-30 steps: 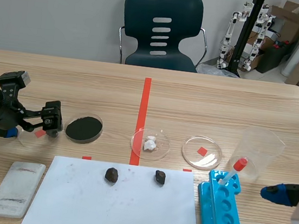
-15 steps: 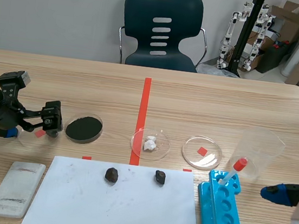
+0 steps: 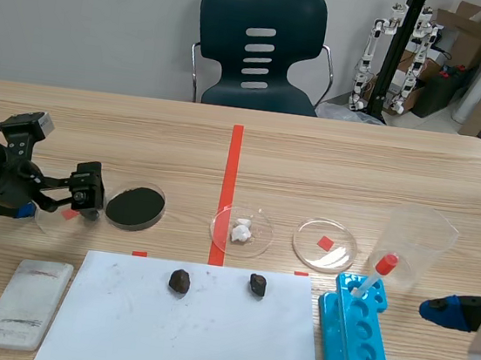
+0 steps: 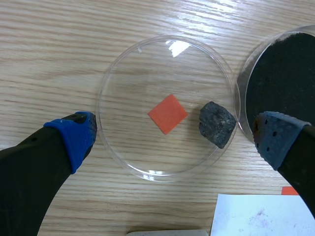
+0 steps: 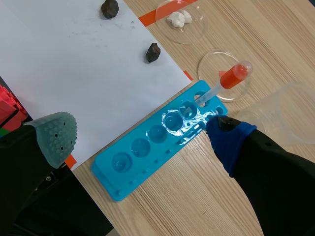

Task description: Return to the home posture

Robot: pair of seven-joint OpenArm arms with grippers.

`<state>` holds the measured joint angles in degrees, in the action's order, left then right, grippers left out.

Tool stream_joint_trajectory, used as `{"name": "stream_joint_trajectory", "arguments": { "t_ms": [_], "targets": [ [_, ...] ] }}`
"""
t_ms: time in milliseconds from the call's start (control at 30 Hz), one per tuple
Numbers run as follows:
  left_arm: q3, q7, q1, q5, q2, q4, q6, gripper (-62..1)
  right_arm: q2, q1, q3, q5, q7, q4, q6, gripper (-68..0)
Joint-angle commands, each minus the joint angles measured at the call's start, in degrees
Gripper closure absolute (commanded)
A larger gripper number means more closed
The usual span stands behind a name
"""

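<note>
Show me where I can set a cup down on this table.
Widest bare wood: the far half of the table, both sides of the tape line, beyond the dish row. The paper sheet is free nearer than its two rocks. Crowded: the row from the left gripper over its dish to the beaker, and the blue tray.

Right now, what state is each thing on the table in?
left claw, open, astride the clear dish
right claw, open, empty
clear dish, holding one dark rock
powder dish, filled
dropper, standing in blue tray
beaker, upright, looks empty
</note>
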<state>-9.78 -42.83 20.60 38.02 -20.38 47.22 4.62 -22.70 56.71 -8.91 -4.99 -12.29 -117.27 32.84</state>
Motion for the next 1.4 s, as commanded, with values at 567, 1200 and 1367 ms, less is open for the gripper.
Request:
{"name": "stream_joint_trajectory", "arguments": {
  "t_ms": [567,1200,1367],
  "targets": [
    [7.32,12.63,-22.05,2.10,-7.17,27.19,-0.13,-62.3,-0.63,-0.37,-0.13,0.44,-0.46,-0.92,-0.07,-54.7],
    [20.15,53.57,-66.66,-6.40,-7.10,56.83,-7.87,-62.3,-0.63,-0.37,-0.13,0.44,-0.46,-0.92,-0.07,-54.7],
    [20.15,62.16,-75.67,-14.64,-6.32,61.42,-8.07,-62.3,-0.63,-0.37,-0.13,0.44,-0.46,-0.92,-0.07,-54.7]
  ]
}}
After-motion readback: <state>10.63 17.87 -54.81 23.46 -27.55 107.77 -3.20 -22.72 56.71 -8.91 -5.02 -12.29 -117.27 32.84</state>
